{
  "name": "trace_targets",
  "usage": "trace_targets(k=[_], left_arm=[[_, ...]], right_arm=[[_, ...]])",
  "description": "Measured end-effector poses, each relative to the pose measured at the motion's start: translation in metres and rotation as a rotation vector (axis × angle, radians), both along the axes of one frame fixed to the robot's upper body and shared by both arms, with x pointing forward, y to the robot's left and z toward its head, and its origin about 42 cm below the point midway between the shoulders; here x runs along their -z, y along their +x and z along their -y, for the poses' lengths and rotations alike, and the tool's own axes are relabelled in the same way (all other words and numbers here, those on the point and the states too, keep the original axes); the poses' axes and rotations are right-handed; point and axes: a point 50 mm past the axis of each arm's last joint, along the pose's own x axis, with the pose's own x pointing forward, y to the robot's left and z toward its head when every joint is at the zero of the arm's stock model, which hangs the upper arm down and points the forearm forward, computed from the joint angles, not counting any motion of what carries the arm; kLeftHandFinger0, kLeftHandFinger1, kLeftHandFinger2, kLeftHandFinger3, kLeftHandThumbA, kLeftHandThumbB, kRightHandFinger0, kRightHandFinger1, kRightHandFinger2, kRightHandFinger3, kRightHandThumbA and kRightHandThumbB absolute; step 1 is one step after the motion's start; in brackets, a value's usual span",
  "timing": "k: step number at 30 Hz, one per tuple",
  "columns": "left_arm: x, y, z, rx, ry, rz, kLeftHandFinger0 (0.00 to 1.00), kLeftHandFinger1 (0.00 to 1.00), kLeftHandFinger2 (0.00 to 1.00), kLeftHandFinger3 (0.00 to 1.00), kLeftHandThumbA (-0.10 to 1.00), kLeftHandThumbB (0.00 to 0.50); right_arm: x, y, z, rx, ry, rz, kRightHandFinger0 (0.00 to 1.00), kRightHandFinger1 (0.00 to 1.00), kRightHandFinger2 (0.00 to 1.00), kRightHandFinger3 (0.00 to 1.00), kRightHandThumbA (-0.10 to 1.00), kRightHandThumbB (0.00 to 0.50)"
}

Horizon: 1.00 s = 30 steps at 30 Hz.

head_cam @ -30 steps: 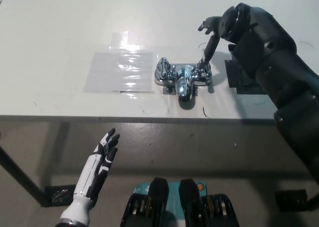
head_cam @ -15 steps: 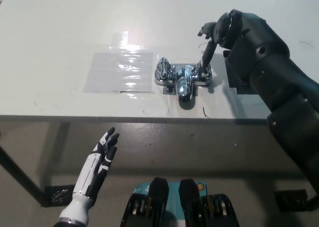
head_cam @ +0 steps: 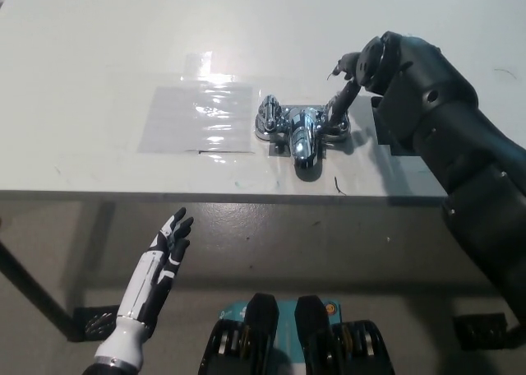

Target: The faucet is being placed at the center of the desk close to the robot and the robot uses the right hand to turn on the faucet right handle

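A: Where is your faucet?

B: You'll find the faucet (head_cam: 302, 131) on the white desk (head_cam: 82, 46), near the front edge, its chrome spout pointing toward the robot.

A: And your right hand?

B: The black right hand (head_cam: 359, 71) hangs just behind and to the right of the faucet. It is released, grasping nothing. Its fingers (head_cam: 340, 105) are spread, and one reaches down and touches the right handle (head_cam: 335, 126). The others stay clear of the faucet.

A: What about the left handle?

B: The left handle (head_cam: 269, 114) on the faucet's far side has nothing touching it.

A: And your other hand?

B: The white left hand (head_cam: 167, 254) rests well apart from the faucet, below the desk's front edge and off to the faucet's left. Its fingers are apart and it holds nothing.

A: Anything else near the faucet?

B: A clear plastic sheet (head_cam: 196, 118) lies flat on the desk just left of the faucet.
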Motion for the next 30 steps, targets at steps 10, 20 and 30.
trace_targets(k=[10, 20, 30], left_arm=[[-0.002, 0.002, 0.000, 0.004, 0.001, 0.005, 1.00, 1.00, 1.00, 1.00, 0.96, 0.000], [-0.003, 0.003, -0.001, 0.005, 0.003, 0.006, 1.00, 1.00, 1.00, 1.00, 0.97, 0.000], [-0.003, 0.003, -0.002, 0.002, 0.004, 0.005, 1.00, 1.00, 1.00, 1.00, 0.97, 0.000]], right_arm=[[-0.001, 0.002, 0.015, 0.015, -0.056, 0.004, 1.00, 1.00, 1.00, 1.00, 0.89, 0.341], [-0.003, 0.004, 0.024, 0.006, -0.115, 0.019, 1.00, 1.00, 1.00, 1.00, 0.73, 0.325], [-0.006, 0.005, 0.035, -0.002, -0.116, -0.021, 1.00, 1.00, 1.00, 1.00, 0.80, 0.263]])
